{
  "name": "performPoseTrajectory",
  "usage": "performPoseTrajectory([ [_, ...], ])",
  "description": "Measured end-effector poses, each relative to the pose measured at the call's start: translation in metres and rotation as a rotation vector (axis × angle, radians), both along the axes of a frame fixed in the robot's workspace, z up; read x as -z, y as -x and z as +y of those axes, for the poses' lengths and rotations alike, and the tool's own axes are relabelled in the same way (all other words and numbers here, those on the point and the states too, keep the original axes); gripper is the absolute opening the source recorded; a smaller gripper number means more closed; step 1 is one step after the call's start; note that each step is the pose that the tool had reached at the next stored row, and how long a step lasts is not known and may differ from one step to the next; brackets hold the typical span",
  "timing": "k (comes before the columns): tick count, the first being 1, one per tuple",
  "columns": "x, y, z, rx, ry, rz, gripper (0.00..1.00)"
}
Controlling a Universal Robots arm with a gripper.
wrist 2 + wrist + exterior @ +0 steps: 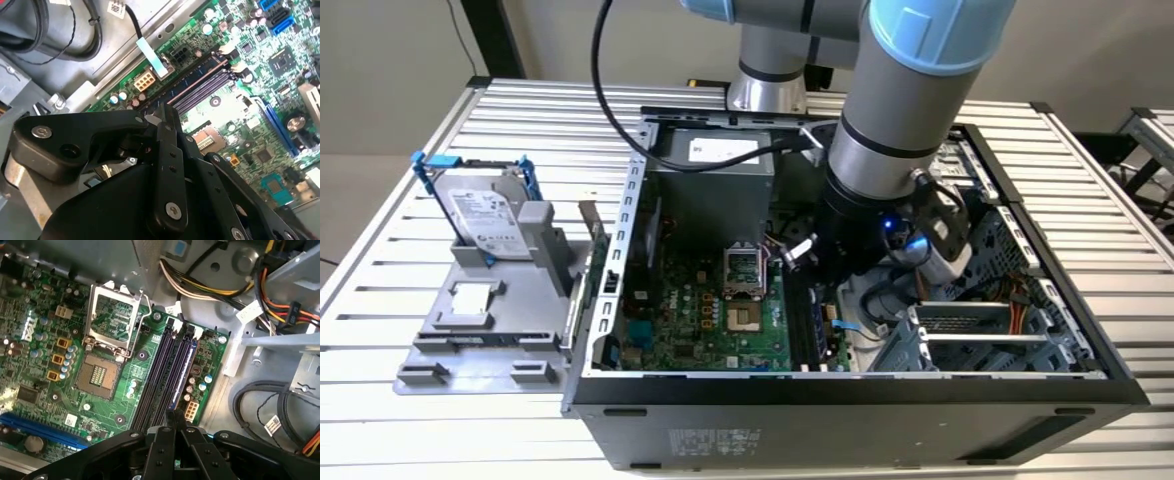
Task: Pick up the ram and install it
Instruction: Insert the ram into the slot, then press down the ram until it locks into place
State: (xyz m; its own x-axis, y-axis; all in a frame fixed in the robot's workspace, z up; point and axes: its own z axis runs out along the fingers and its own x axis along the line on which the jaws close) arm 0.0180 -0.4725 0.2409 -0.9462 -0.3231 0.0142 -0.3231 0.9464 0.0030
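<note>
**Claw closed empty at the end of the ram over the memory slots**

My arm reaches down into the open computer case [854,388], which lies on its side on the slatted table [400,430]. My claw [811,262] is low over the motherboard [694,320], to the exterior view's right of the bare CPU socket [744,320].

In the first wrist view my claw [175,416] has its two fingertips drawn tightly together, at the near end of the ram [184,371]. The ram stands on edge, in line with the long black memory slots [160,375], and shows as a thin blue strip along one of the outer slots. I cannot tell whether it is fully seated. In the second wrist view, my claw [167,112] meets the ram [197,82] at the end of the same slot bank.

The CPU socket [97,375] is open, with its metal frame [115,315] tipped up beside it.

Well apart, at the exterior view's left, the hard drive [491,212] stands in its blue-edged bracket on a grey holder [467,340].
</note>
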Motion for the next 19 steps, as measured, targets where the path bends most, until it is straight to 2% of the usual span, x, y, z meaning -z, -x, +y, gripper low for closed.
performPoseTrajectory([
  [10, -0.0001, 0.0, 0.0, -0.115, 0.0, 0.0, 0.0],
  [19, -0.0002, 0.0, 0.0, -0.194, -0.0001, 0.0, 0.0],
])
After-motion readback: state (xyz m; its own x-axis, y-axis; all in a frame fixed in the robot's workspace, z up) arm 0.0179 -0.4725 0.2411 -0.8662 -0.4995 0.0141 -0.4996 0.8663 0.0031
